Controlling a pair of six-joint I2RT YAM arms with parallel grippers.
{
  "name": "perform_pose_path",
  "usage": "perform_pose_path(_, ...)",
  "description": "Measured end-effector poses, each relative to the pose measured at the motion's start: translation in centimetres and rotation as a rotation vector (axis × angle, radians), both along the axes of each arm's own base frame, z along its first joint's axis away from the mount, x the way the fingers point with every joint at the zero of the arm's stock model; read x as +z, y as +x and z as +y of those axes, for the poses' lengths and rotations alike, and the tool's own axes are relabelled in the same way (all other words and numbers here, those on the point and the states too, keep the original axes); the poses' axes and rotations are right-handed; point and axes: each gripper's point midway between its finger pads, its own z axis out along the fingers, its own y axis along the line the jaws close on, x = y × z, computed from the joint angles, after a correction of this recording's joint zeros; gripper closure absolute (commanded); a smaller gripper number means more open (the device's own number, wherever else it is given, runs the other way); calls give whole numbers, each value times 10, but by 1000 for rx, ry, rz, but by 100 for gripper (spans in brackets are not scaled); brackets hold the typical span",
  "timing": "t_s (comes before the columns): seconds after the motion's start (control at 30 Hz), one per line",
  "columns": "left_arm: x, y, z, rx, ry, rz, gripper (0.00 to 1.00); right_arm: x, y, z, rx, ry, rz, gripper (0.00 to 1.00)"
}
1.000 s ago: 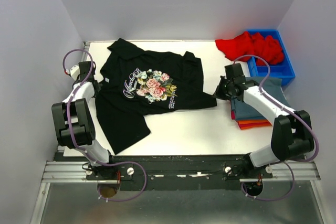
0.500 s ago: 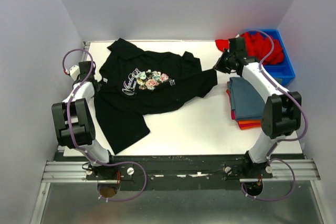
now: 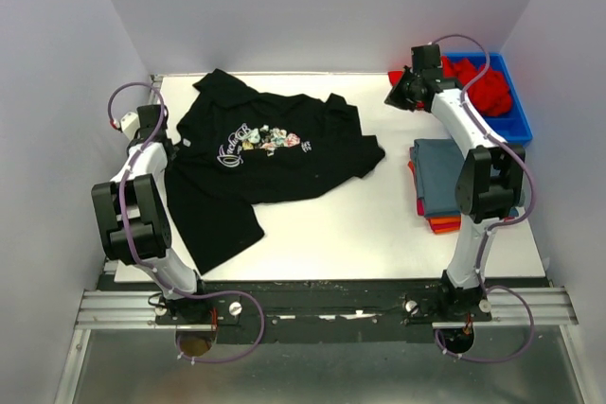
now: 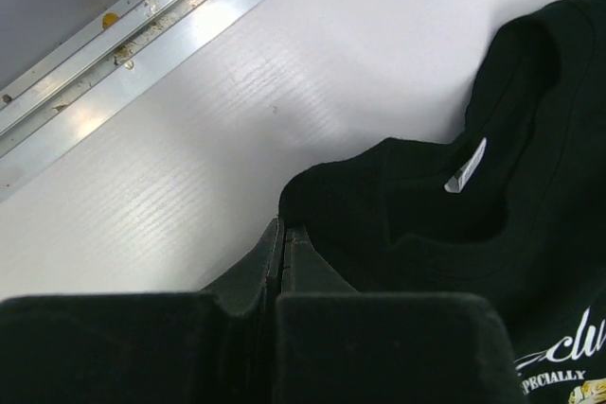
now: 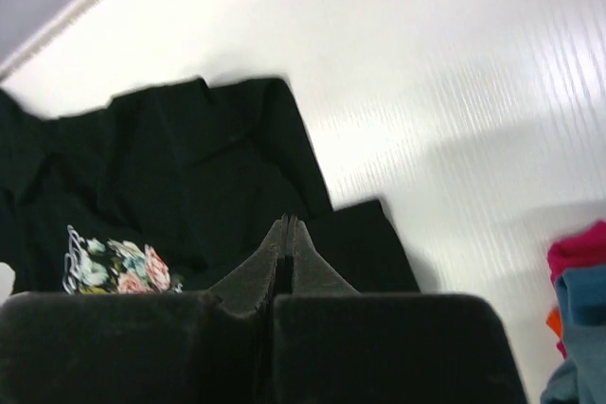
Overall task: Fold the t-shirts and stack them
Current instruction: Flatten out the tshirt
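The black t-shirt (image 3: 275,172) with a floral chest print lies rumpled on the left-middle of the white table, collar to the left. My left gripper (image 3: 166,139) is shut, and its tips (image 4: 282,226) pinch the shirt's edge (image 4: 454,234) beside the collar label. My right gripper (image 3: 391,99) is shut and empty, raised at the back right above the table, apart from the shirt's hem (image 5: 189,158). The slate-blue tee (image 3: 445,177) lies folded on the orange one (image 3: 445,225) at the right. The red tee (image 3: 473,82) is bunched in the bin.
A blue plastic bin (image 3: 516,127) stands at the back right corner. White walls enclose the table on the left, back and right. The metal rail (image 4: 142,44) runs along the table's front edge. The folded stack's edge (image 5: 582,314) shows in the right wrist view.
My right gripper swept from the shirt's right hem to the back right. The hem was dragged back, then dropped. The chest print is now bunched. The left gripper barely moved.
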Motion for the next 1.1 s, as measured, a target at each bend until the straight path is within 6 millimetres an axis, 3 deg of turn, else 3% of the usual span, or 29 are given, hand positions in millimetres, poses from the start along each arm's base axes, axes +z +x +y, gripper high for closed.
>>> perform_pose_path(0.1, 0, 0, 5, 10, 1, 5, 100, 18, 14, -1, -3, 6, -46, 99)
perform_pose_path(0.13, 0, 0, 6, 11, 2, 6, 100, 23, 16, 0, 2, 9, -58, 94)
perform_pose_path(0.2, 0, 2, 7, 10, 2, 10, 100, 30, 18, 5, 26, 24, -74, 59)
perform_pose_path(0.3, 3, 6, 8, 8, 3, 2, 96, 29, 15, 12, 63, 52, -69, 43)
perform_pose_path(0.4, 5, 10, 7, -6, -3, -1, 68, 0, -10, 10, 73, 51, -20, 43)
perform_pose_path(0.47, 5, 12, 3, -27, -15, -6, 53, -30, -45, 5, 74, 43, 53, 43)
perform_pose_path(0.5, 5, 13, 1, -44, -22, -16, 48, -55, -65, 3, 76, 39, 112, 43)
perform_pose_path(0.63, 6, 8, -10, -82, -50, -52, 38, -80, -113, -1, 89, 34, 184, 44)
perform_pose_path(0.77, 24, 2, -25, -119, -46, -103, 36, -92, -128, 1, 107, 29, 194, 50)
perform_pose_path(0.87, 46, 8, -55, -197, -31, -167, 36, -96, -129, 8, 128, 34, 181, 50)
perform_pose_path(1.0, 70, 19, -132, -410, -47, -244, 36, -96, -128, 24, 168, 39, 157, 48)
perform_pose_path(1.1, 71, 17, -181, -545, -83, -255, 35, -101, -128, 36, 195, 40, 154, 47)
